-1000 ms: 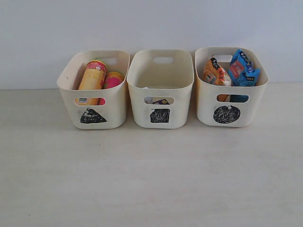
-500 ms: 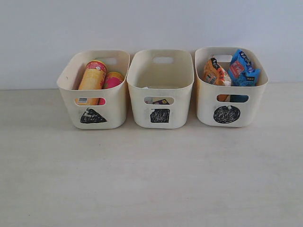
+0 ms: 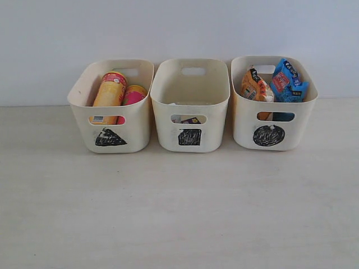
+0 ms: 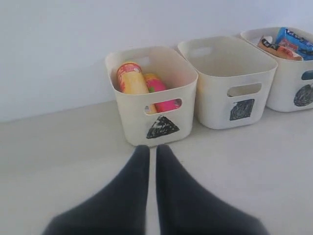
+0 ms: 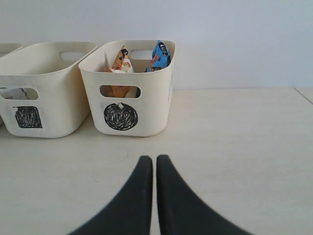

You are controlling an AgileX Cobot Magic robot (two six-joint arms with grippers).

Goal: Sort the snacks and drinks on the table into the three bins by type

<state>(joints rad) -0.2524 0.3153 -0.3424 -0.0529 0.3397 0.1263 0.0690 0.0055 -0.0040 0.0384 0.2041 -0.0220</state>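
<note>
Change over the last second: the left gripper turned and moved slightly. Exterior view is the same throughout, with no item shifted and no arm in it.

Grippers: left gripper (image 4: 152, 149) has its jaws pressed together and holds nothing; it hangs over bare table (image 3: 179, 213) in front of the left bin (image 3: 134, 134). Right gripper (image 5: 154, 159) is likewise closed and empty, before the right bin (image 3: 297, 131).

Positions, exterior view: bins in a row across the far table. The left bin is at 11 o'clock, the mid bin (image 3: 213, 131) at 12, the right bin at 1.
- Left bin: yellow tube (image 3: 110, 92) and pink tube (image 3: 133, 95), leaning side by side.
- Mid bin: dark box (image 3: 192, 120), glimpsed only through the handle slot. A pale bit next to it may be the second box; cannot tell.
- Right bin: orange bag (image 3: 253, 85) and blue bag (image 3: 287, 81), upright, tops above the rim.

Judgement: no loose items on the table, so the sort looks finished and only the left arm is moving.

Materials: the bins are smooth cream plastic with rounded corners. They are scribbled in black with a triangle (image 3: 110, 138), a square (image 3: 189, 137) and a circle (image 3: 268, 135). Tubes are rigid cylinders, bags are crinkly film, and the table is matte pale wood-grain.
</note>
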